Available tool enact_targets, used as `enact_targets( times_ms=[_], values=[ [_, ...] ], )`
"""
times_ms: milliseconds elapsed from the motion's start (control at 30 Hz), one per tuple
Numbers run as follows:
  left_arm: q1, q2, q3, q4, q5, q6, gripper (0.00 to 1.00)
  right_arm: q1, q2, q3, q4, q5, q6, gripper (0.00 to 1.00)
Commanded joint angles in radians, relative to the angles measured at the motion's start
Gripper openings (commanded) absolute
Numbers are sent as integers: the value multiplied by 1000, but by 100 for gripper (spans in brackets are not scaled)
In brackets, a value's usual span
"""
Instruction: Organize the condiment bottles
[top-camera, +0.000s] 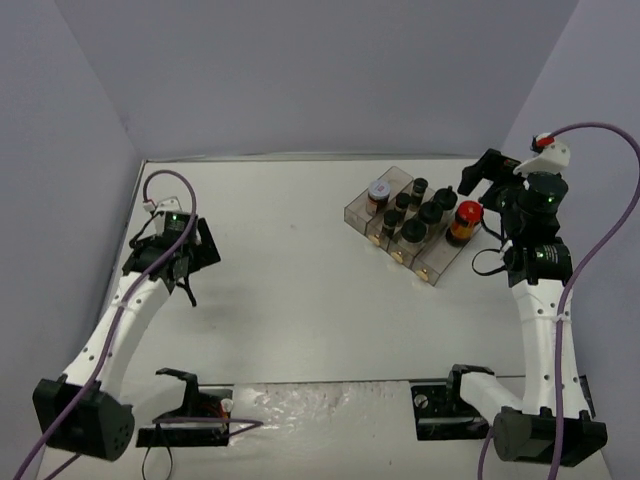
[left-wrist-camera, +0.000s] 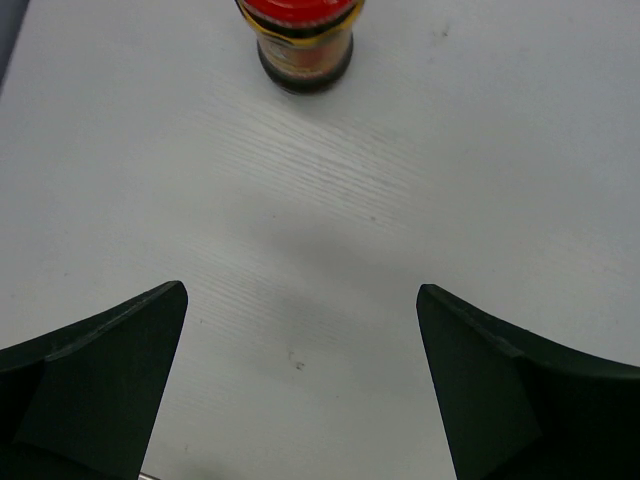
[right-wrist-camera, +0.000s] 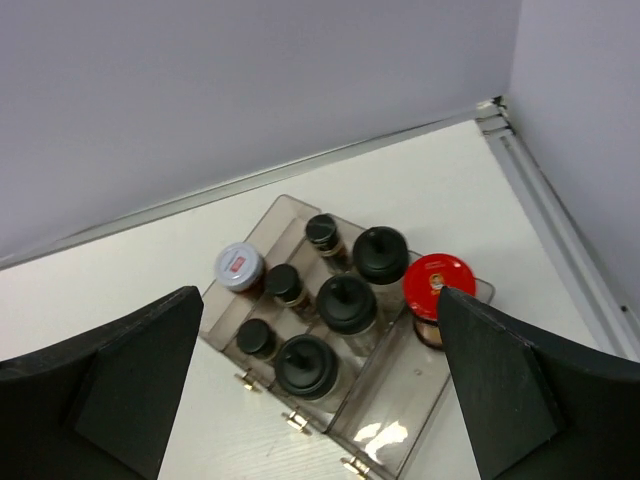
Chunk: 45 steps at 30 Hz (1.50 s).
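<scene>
A clear compartment tray (top-camera: 436, 263) at the back right holds the condiment bottles. In it stand a white-lidded jar (right-wrist-camera: 238, 268), a red-capped jar (right-wrist-camera: 438, 285) in the rightmost lane, and several black-capped jars such as the large one (right-wrist-camera: 346, 302). My right gripper (right-wrist-camera: 320, 300) hangs open high above the tray (right-wrist-camera: 395, 415), holding nothing; from above it (top-camera: 478, 180) sits over the tray's far right end. Another red-capped jar (left-wrist-camera: 303, 40) with dark contents stands alone on the table, well ahead of my open, empty left gripper (left-wrist-camera: 300, 290), which hovers at the left (top-camera: 185, 280).
Grey walls close the table at the back, left and right; a metal strip (right-wrist-camera: 300, 170) runs along the back edge. The near part of the tray's rightmost lane is bare. Arm bases and clamps (top-camera: 190, 405) line the near edge.
</scene>
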<state>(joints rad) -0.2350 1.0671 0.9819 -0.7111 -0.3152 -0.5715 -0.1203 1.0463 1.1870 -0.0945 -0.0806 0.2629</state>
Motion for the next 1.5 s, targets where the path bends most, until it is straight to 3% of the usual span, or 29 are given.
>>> enact_targets(
  times_ms=[0, 200, 600, 1167, 1467],
  values=[
    [108, 104, 128, 164, 30, 75, 97, 62, -45, -33, -32, -87, 11, 100],
    [191, 283, 190, 317, 55, 157, 97, 110, -82, -54, -50, -157, 26, 100],
    [280, 582, 422, 283, 96, 209, 97, 148, -127, -95, -48, -246, 30, 100],
    [284, 577, 344, 241, 126, 166, 96, 149, -127, -111, -47, -269, 22, 100],
    [283, 581, 358, 254, 149, 198, 73, 151, -158, -130, -47, -275, 28, 100]
  ],
)
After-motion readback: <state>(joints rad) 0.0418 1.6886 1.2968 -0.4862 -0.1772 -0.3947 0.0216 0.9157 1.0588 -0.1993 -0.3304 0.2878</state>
